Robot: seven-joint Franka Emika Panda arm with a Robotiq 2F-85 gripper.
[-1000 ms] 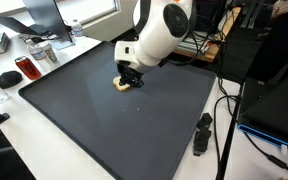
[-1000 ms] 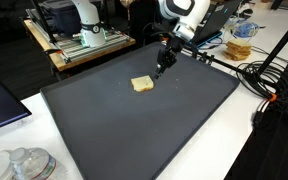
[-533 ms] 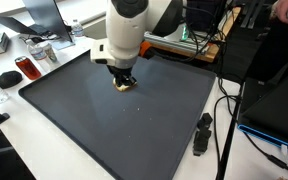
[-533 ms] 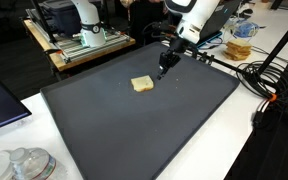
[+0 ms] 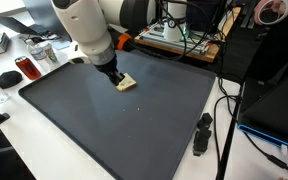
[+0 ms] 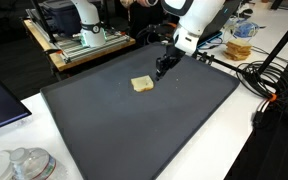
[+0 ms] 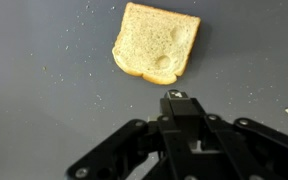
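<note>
A slice of toast-coloured bread (image 5: 126,83) (image 6: 141,85) lies flat on the dark grey mat (image 5: 134,130) (image 6: 134,130). In the wrist view the bread (image 7: 156,43) sits at the top centre, just ahead of my fingertips. My gripper (image 5: 113,76) (image 6: 160,69) (image 7: 178,97) hovers low over the mat right beside the slice, apart from it. Its two fingers are a little apart with nothing between them, so it is partly open and holds nothing.
A black handheld device (image 5: 201,133) lies off the mat's edge. A red can (image 5: 27,68) and a black mouse (image 5: 7,77) sit on the white table. Cables (image 6: 269,85), a jar (image 6: 242,38) and a clear plastic container (image 6: 24,163) surround the mat.
The arm has swung round above the mat, its body moving toward the far side of the bread, while the gripper stays next to the slice. The bread has not moved.
</note>
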